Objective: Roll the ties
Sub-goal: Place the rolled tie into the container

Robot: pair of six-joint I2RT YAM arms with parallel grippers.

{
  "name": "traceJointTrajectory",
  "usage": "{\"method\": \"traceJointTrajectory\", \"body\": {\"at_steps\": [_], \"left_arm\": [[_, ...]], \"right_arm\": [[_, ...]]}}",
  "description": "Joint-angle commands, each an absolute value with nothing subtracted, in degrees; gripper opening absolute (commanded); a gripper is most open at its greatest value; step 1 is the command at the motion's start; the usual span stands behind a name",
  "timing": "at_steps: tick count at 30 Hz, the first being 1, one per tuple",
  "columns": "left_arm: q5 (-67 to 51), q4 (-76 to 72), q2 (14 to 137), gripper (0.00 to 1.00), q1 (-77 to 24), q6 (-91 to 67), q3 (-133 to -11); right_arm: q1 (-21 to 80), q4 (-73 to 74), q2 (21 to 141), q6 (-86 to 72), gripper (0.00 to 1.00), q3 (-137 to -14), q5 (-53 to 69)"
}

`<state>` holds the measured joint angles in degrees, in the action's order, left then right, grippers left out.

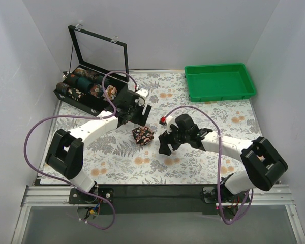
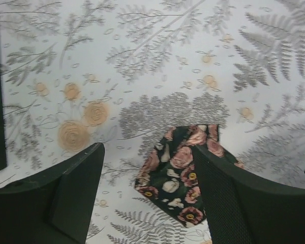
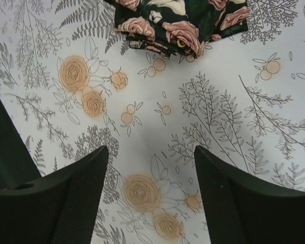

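Observation:
One tie (image 1: 142,135) lies as a small dark roll with pink flowers on the floral table covering, between my two arms. My left gripper (image 1: 139,124) hangs just behind it, open. In the left wrist view the roll (image 2: 179,173) sits between the fingers of that gripper (image 2: 147,150), close against the right finger (image 2: 234,198) and well apart from the left one. My right gripper (image 1: 164,144) is to the roll's right, open and holding nothing. In the right wrist view the tie (image 3: 180,23) is ahead of this gripper (image 3: 151,150), beyond its fingertips.
A black box (image 1: 71,95) with its glass lid raised stands at the back left and holds several rolled ties (image 1: 84,81). A green tray (image 1: 219,81) sits at the back right. White walls close in the table on three sides.

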<state>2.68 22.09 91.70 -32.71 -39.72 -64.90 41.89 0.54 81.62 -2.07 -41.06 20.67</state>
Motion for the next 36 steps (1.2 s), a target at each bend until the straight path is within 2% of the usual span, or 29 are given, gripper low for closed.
{"method": "traceJointTrajectory", "body": {"at_steps": [1,3,4,6,7,9,24,36], "left_arm": [[14.3,21.8,92.8,0.63,-31.4,-44.4,-67.0],[17.0,23.4,94.7,0.56,-30.5,-46.1,-68.6],[19.1,26.1,97.1,0.49,-30.3,-48.2,-69.7],[20.3,27.7,99.1,0.42,-30.2,-49.6,-71.6],[20.6,28.4,100.5,0.38,-30.2,-50.6,-71.8],[20.6,28.6,102.4,0.34,-30.2,-51.4,-72.3],[16.3,32.2,110.5,0.29,-29.9,-54.8,-73.9],[13.2,34.6,112.4,0.29,-29.8,-55.5,-73.7]], "right_arm": [[43.9,-9.6,84.8,-10.3,0.62,-40.6,17.3],[45.5,-11.3,86.4,-12.2,0.56,-41.2,16.0],[46.0,-12.1,88.0,-13.0,0.51,-41.7,14.5],[46.8,-14.4,89.6,-15.3,0.46,-42.4,13.5],[46.8,-14.8,91.2,-15.7,0.38,-43.2,13.2],[47.5,-15.7,93.5,-16.9,0.33,-44.1,12.9],[49.4,-20.5,100.5,-22.0,0.28,-46.8,12.0],[49.5,-32.1,103.4,-29.4,0.23,-45.8,11.2]]}}
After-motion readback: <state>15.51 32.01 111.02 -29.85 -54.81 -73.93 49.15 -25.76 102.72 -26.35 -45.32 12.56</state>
